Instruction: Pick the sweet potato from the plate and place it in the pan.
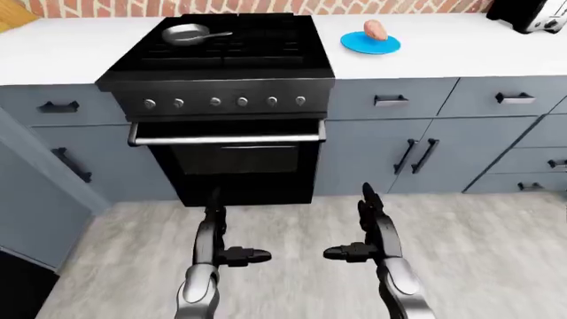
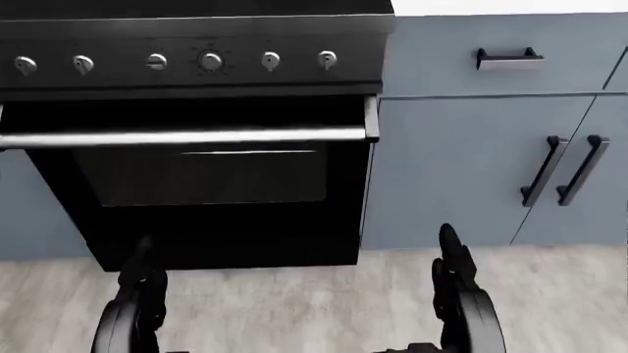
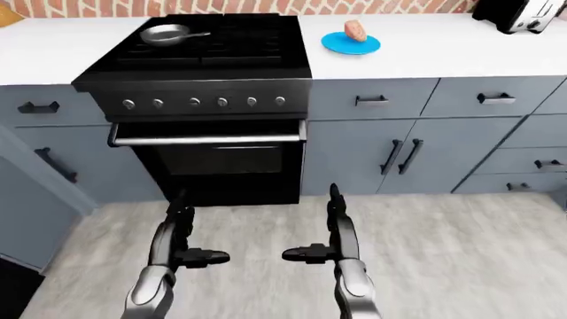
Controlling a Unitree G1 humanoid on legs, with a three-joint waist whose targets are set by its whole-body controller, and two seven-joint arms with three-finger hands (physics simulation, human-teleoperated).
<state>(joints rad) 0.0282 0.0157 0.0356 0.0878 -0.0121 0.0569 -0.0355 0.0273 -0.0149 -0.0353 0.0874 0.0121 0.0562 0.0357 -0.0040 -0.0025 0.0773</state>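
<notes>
I stand back from the black stove (image 1: 221, 73), both arms low over bare floor (image 1: 478, 246) with open room all round them. My left hand (image 1: 215, 234) and right hand (image 1: 372, 229) hold nothing, fingers spread loose, 1 digit of each pointing inward. The sweet potato (image 1: 375, 29) lies on the blue plate (image 1: 370, 43), on the white surface (image 1: 443, 50) just right of the stove's edge. The pan (image 1: 188, 33) sits at the stove's upper left, seemingly empty.
</notes>
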